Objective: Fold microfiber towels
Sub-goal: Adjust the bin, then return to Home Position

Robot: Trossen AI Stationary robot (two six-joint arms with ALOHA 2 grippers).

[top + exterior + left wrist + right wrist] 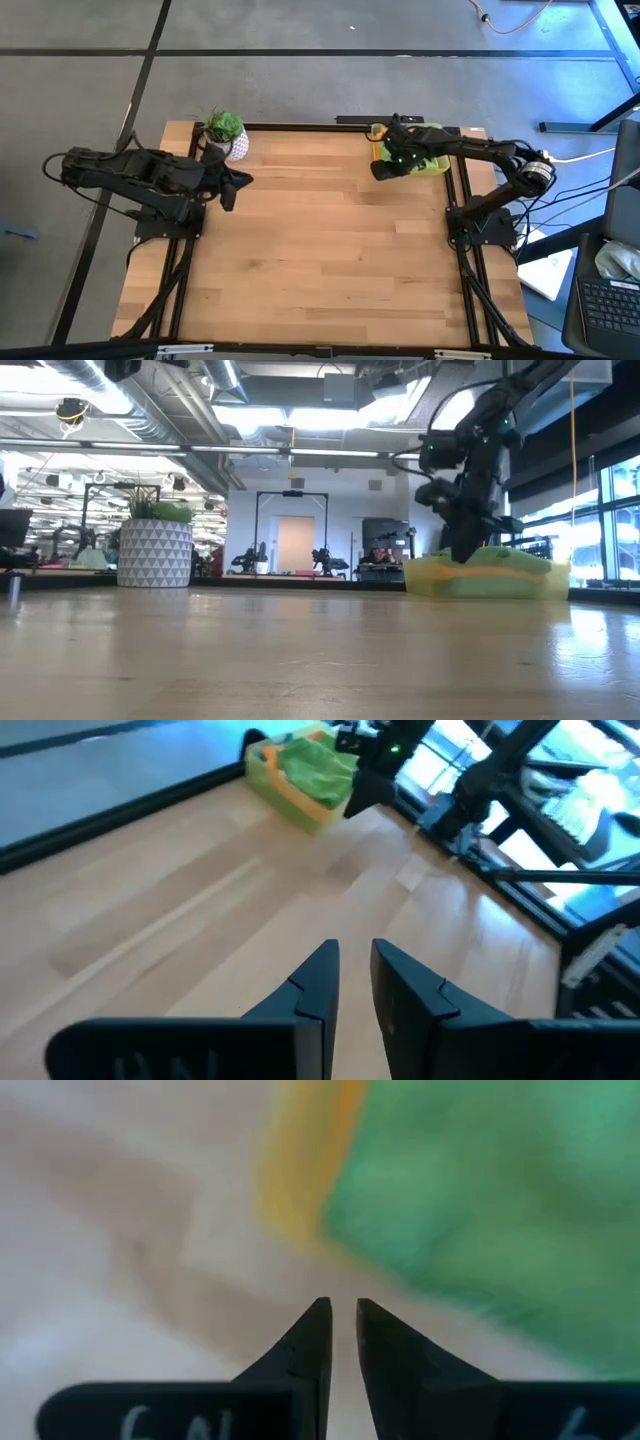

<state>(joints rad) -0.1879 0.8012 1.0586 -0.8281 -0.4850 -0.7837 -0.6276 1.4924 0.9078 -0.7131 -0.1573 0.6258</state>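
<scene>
The wooden table (320, 250) lies bare across its whole middle and near half, so a gripper can sweep there freely. At the far left corner a potted plant (225, 135) stands upright, with the left gripper (240, 182) hanging just beside it. At the far right corner sits the yellow tray (432, 160), heaped with a green towel (318, 770), and the right gripper (385, 168) hovers at the tray's inner edge, blocking that side. Between plant and tray the far edge is open.
</scene>
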